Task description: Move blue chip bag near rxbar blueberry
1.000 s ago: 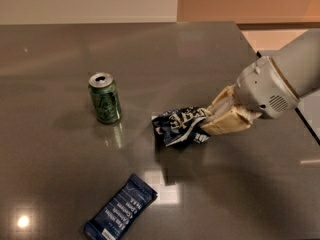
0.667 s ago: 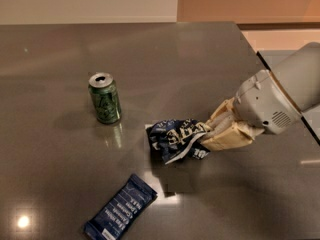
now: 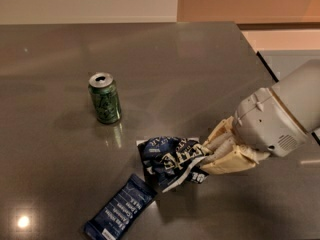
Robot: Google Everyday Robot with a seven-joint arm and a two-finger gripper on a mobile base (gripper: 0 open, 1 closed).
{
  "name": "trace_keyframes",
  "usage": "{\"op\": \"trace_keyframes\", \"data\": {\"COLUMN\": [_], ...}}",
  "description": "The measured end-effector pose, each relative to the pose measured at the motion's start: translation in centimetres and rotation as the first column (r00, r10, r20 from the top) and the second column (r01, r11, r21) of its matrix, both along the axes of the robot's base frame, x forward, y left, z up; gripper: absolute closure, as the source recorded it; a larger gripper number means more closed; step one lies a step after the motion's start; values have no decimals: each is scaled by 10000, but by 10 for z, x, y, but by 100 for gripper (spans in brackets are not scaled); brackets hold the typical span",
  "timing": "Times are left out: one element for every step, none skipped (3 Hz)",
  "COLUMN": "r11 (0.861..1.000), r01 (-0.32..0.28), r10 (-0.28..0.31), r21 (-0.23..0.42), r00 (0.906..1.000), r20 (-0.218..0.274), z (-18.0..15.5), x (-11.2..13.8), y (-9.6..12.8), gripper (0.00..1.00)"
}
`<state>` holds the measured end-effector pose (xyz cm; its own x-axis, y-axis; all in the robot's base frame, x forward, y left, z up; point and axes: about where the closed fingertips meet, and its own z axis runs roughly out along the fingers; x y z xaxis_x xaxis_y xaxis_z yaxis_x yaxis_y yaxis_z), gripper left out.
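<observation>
A dark grey, glossy worktop (image 3: 55, 159) fills nearly the whole view, with a small bright glare spot near the front left corner. Closest to the viewer lies the bar (image 3: 120, 210), a flat navy wrapper with lines of white text, set on a slant with its lower end at the bottom edge of the view. Just beyond its upper corner is the bag (image 3: 167, 159), crumpled dark blue foil with white lettering. Whether the two touch is hard to tell. The cream end effector (image 3: 207, 156) comes in from the right and pinches the bag's right side, hiding that end of it. Behind it a bulky pale grey arm (image 3: 280, 114) runs off the right edge. Farther back and to the left, well apart from the bag, an upright green can (image 3: 105, 98) casts a faint reflection on the surface. Beyond the worktop's far edge are a cream wall (image 3: 90, 4), an orange-tan panel to its right, and a pale strip of floor (image 3: 290, 54).
</observation>
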<state>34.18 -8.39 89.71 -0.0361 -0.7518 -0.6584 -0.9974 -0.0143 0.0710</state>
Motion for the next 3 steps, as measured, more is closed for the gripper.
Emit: {"op": "trace_keyframes", "data": {"r11": [9994, 9984, 9972], "r01": [-344, -560, -748], "r10": [343, 558, 747], "r21": [-15, -28, -2], "r00": [9992, 9979, 9962], "r20": [-191, -333, -454], "z": [-3, -5, -7], "x": [-17, -25, -31], "y": [4, 8, 12], "gripper": [82, 59, 36]}}
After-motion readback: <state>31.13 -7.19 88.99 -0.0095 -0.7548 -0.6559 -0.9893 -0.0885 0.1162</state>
